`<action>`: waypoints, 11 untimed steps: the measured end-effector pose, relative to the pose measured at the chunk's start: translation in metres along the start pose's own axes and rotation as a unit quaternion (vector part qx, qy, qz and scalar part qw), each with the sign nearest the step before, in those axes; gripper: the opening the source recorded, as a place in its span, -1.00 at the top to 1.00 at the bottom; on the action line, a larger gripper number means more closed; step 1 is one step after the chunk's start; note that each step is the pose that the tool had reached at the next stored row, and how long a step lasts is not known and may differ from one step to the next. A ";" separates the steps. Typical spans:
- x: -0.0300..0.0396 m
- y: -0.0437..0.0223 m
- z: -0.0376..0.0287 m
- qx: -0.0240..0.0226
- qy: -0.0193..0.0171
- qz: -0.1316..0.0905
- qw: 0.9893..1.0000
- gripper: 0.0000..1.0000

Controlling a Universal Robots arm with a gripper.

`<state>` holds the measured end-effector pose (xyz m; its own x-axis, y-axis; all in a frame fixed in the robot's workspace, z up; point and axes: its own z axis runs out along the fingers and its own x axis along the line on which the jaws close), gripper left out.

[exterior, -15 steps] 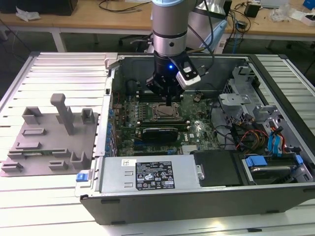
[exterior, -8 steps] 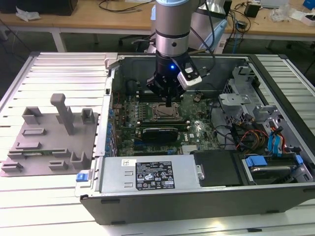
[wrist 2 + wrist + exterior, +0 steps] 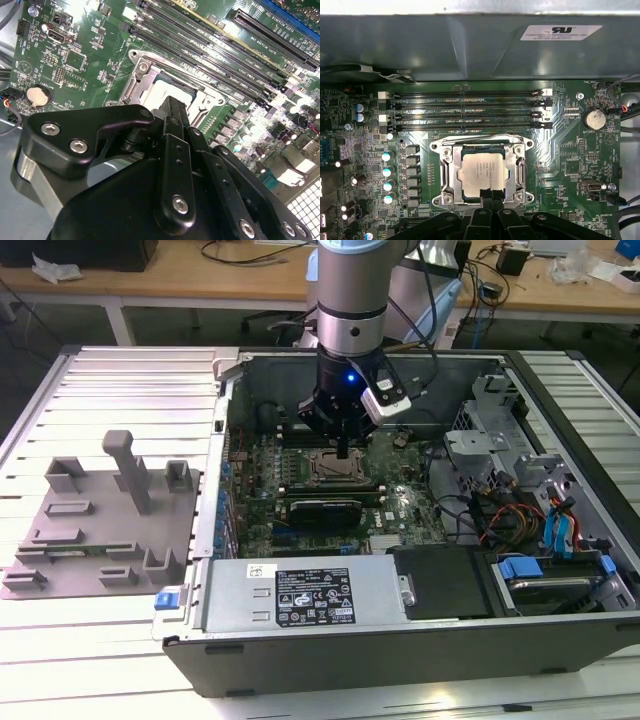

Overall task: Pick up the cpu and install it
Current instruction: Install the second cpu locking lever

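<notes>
Silvery cpu point(image 3: 483, 173) seated in socket frame point(image 3: 446, 172), hand point(image 3: 490, 196) above

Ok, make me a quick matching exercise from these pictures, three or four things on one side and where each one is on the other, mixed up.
Things:
1. cpu
2. gripper
3. grey tray
4. round battery

Places:
A. on the ribbed table beside the computer case
B. lying inside the socket frame
C. on the green board, apart from the socket
D. just above the cpu's edge

Pairs: 1-B, 2-D, 3-A, 4-C
</notes>
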<state>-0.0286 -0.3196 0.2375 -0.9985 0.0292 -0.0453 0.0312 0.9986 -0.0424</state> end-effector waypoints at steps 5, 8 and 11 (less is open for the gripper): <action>0.0000 0.0000 0.0000 0.000 0.000 0.000 1.000 0.79; 0.0000 0.0000 0.0000 0.000 0.000 0.000 1.000 0.79; -0.0001 -0.0003 0.0001 0.000 0.000 0.000 1.000 0.79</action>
<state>-0.0285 -0.3199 0.2374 -0.9986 0.0291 -0.0453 0.0310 0.9986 -0.0422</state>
